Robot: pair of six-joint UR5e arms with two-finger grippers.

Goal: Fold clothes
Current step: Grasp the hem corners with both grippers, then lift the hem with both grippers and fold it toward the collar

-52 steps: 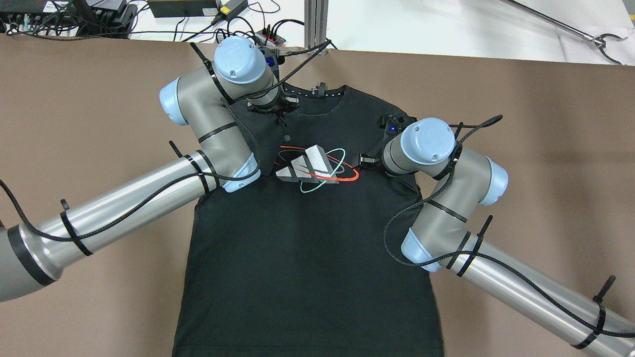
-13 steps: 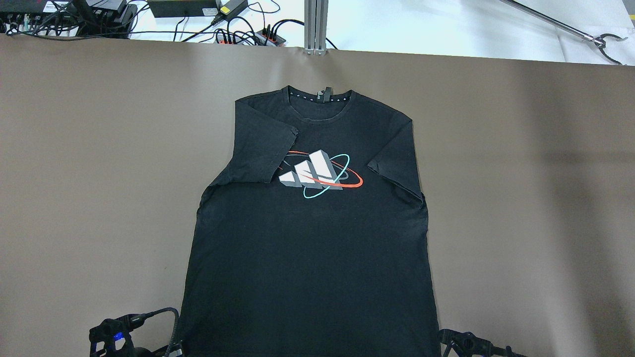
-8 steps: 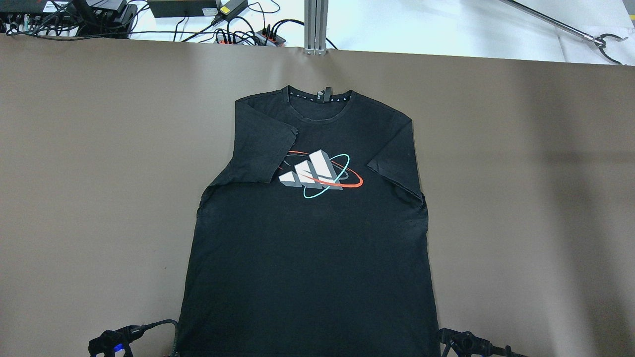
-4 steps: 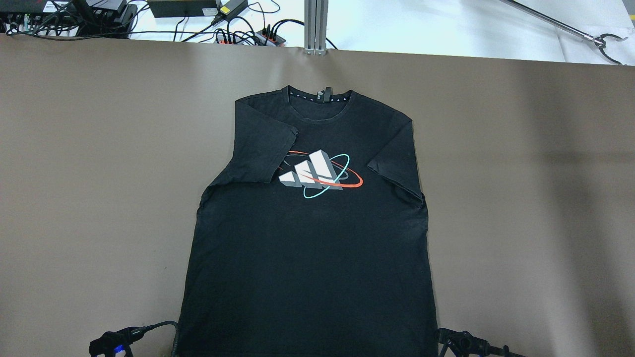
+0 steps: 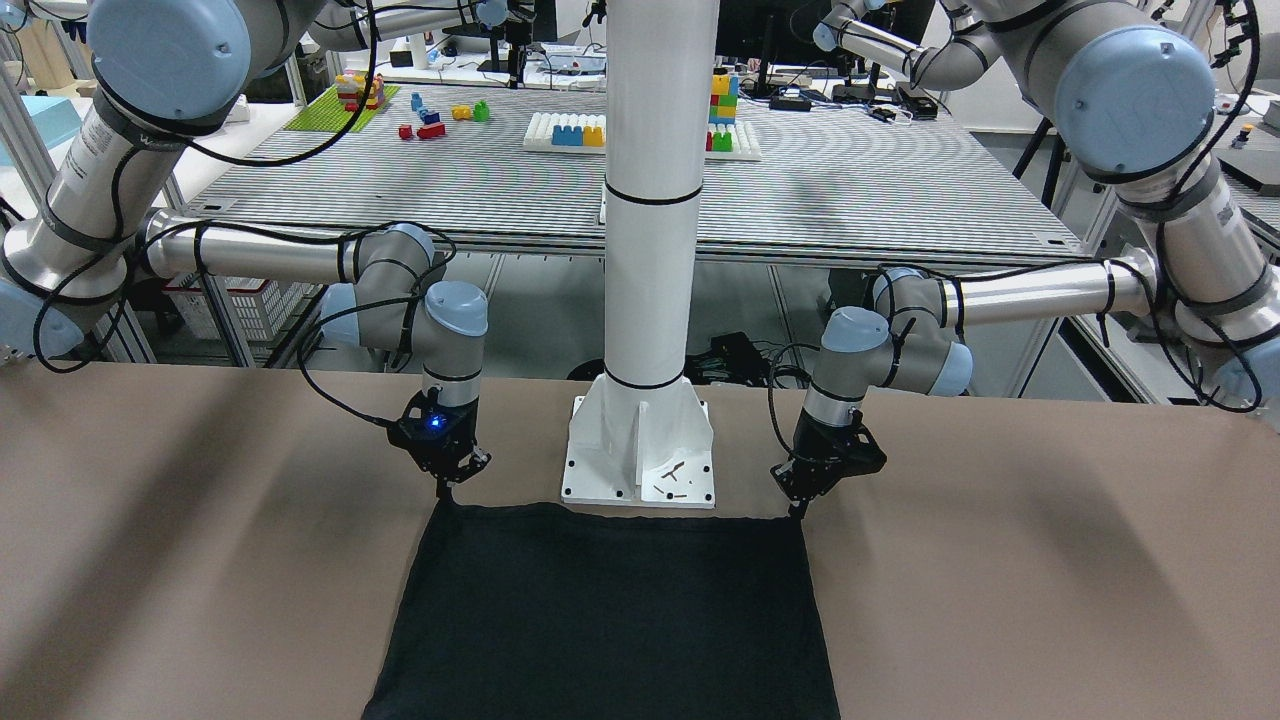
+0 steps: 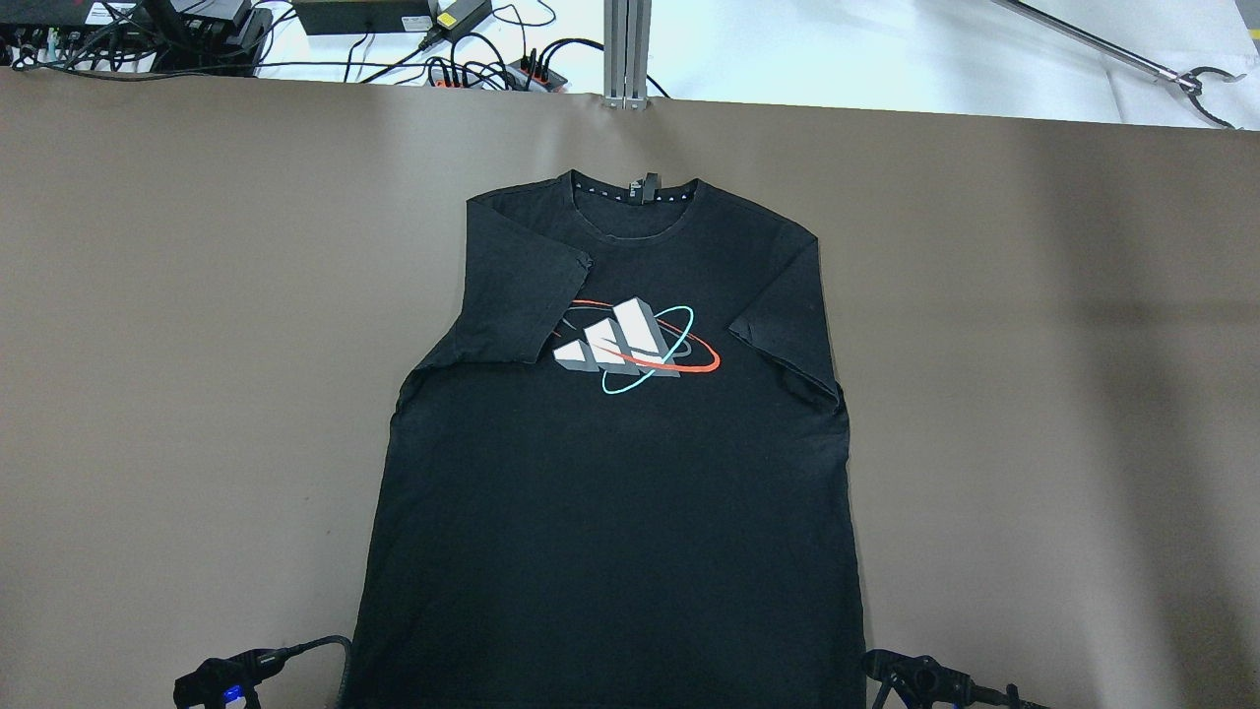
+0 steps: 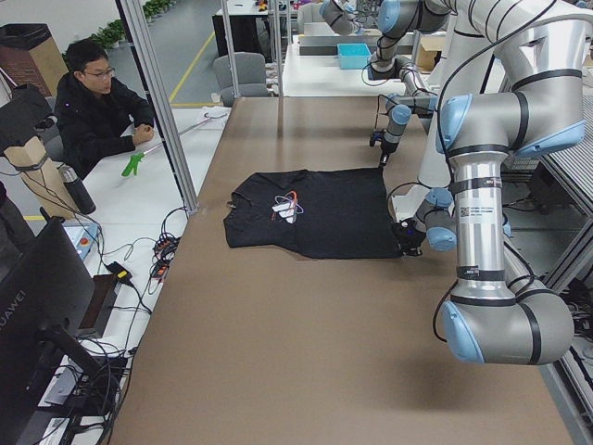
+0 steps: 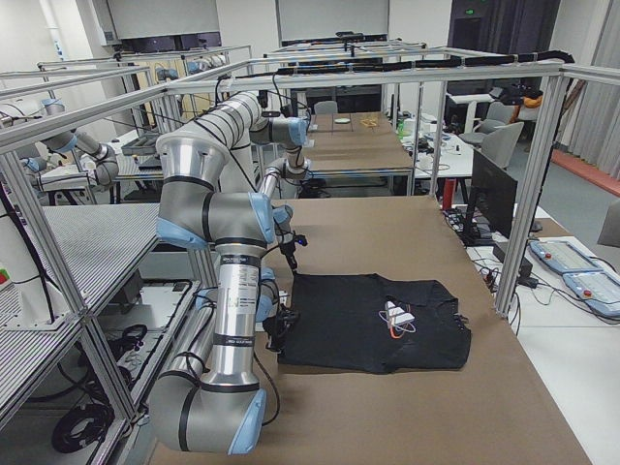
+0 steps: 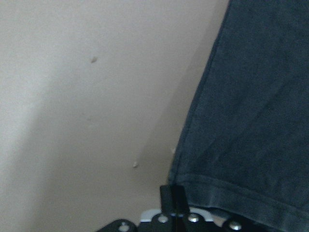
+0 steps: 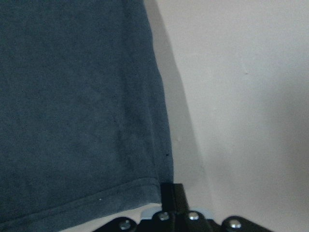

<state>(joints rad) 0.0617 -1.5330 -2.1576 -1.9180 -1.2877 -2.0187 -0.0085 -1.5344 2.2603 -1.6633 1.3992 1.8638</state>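
The clothes are one black T-shirt (image 6: 610, 492) with a white, red and teal print (image 6: 635, 345). It lies flat on the brown table, collar away from me, both sleeves folded in over the chest. Its near hem (image 5: 620, 512) runs just in front of the white pillar base (image 5: 640, 455). My left gripper (image 5: 799, 510) points down at one hem corner and my right gripper (image 5: 443, 492) at the other. In each wrist view the fingers (image 9: 173, 199) (image 10: 173, 195) are pressed together at the corner of the hem. The hem corners are lifted a little off the table.
Brown table (image 6: 1034, 394) stretches wide on both sides of the shirt. Cables and power strips (image 6: 472, 59) lie beyond the far edge, and a grabber tool (image 6: 1191, 84) at far right. A person (image 7: 97, 102) sits at the operators' side.
About six seconds ago both arms were over the sleeves; now they are drawn back to the near hem corners. Over the last second the wrists slid slightly further toward the robot.
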